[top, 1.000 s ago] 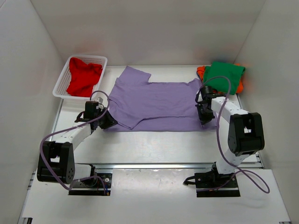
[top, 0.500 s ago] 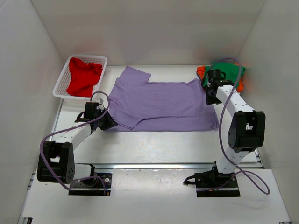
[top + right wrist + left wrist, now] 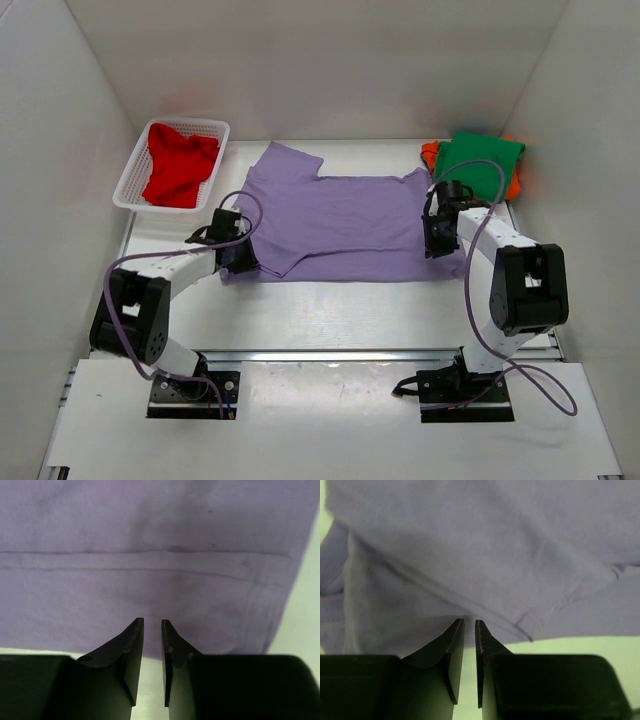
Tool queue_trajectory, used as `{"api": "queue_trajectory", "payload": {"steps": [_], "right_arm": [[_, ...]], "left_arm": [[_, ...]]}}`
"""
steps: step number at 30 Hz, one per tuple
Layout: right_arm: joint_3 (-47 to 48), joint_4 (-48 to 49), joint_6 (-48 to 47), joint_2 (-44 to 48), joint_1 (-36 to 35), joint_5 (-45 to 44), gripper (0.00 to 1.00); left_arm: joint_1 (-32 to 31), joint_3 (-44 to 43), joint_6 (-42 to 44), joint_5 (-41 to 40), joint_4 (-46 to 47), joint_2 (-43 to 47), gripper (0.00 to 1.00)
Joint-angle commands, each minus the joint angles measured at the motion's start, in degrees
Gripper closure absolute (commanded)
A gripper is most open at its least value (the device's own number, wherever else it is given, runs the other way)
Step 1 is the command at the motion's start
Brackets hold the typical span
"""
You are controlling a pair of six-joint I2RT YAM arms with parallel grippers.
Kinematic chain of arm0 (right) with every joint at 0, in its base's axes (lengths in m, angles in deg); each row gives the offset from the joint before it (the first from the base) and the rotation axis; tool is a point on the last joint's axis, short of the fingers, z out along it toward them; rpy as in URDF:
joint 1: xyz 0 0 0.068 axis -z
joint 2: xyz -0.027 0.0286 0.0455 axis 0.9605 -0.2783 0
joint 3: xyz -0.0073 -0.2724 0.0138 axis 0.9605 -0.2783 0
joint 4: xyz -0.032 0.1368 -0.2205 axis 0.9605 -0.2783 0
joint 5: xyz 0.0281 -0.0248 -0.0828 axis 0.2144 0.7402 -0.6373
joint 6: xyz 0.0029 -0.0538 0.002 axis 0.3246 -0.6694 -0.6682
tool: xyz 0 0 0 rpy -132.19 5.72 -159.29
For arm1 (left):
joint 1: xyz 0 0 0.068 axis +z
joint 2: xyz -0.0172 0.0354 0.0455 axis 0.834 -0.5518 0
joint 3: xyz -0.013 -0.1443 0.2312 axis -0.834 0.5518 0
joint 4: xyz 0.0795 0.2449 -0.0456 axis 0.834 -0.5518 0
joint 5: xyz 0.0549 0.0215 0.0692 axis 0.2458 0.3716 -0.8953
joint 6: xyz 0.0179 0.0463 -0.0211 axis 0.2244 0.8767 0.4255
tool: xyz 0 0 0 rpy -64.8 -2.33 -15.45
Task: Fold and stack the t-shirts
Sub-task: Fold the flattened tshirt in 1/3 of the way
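Note:
The lavender t-shirt (image 3: 340, 220) lies spread flat in the middle of the table. My left gripper (image 3: 240, 262) sits low at its near-left edge, by the folded sleeve. In the left wrist view the left gripper (image 3: 469, 622) has its jaws drawn to a narrow slit, tips at the cloth's hem (image 3: 485, 545), with nothing visibly between them. My right gripper (image 3: 432, 240) is at the shirt's right edge. In the right wrist view the right gripper (image 3: 152, 621) is likewise nearly closed over the hem (image 3: 150, 540). The red t-shirt (image 3: 178, 165) lies in the basket. The green t-shirt (image 3: 480, 160) lies on the orange one (image 3: 430, 155). No blue one shows.
The white mesh basket (image 3: 128, 180) stands at the back left. The green and orange stack is at the back right corner. White walls enclose the table on the left, back and right. Bare table (image 3: 340, 310) lies between the shirt and the arm bases.
My left gripper has moved only a little, still at the shirt's near-left edge. My right gripper swung to the far right corner of the shirt, then came back toward the near right edge.

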Motion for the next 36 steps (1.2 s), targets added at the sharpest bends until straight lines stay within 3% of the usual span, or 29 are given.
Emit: {"api": "queue_trajectory", "payload": {"steps": [1, 7, 14, 18, 25, 32, 36], "right_arm": [[0.0, 3.7, 3.1, -3.6, -0.2, 3.8, 0.82], [-1.0, 0.9, 6.0, -7.5, -2.1, 4.9, 0.82], [-3.8, -2.2, 8.7, -6.7, -4.8, 5.9, 0.84], [-7.9, -3.4, 10.4, -3.5, -5.7, 9.3, 0.9], [-14.5, -4.1, 13.0, 3.6, -7.4, 11.0, 0.9], [-17.8, -6.3, 13.6, 8.9, -7.2, 11.4, 0.86], [-17.9, -7.5, 13.1, 12.8, -6.6, 10.0, 0.76]], "left_arm": [[-1.8, -4.7, 1.9, -7.9, -1.9, -1.6, 0.74], [-2.1, -5.3, 2.0, -11.8, -1.1, -2.9, 0.77], [-5.3, -8.3, 7.0, -11.6, -13.5, -10.2, 0.81], [-6.9, -5.3, 7.5, -15.2, -16.4, -5.8, 0.82], [-2.2, -0.6, 10.2, -15.1, -20.8, 4.9, 0.81], [-6.5, -0.4, 8.8, -15.3, -23.8, 10.7, 0.81], [-2.6, -1.6, 9.0, -11.0, -23.5, 14.9, 0.8]]}}
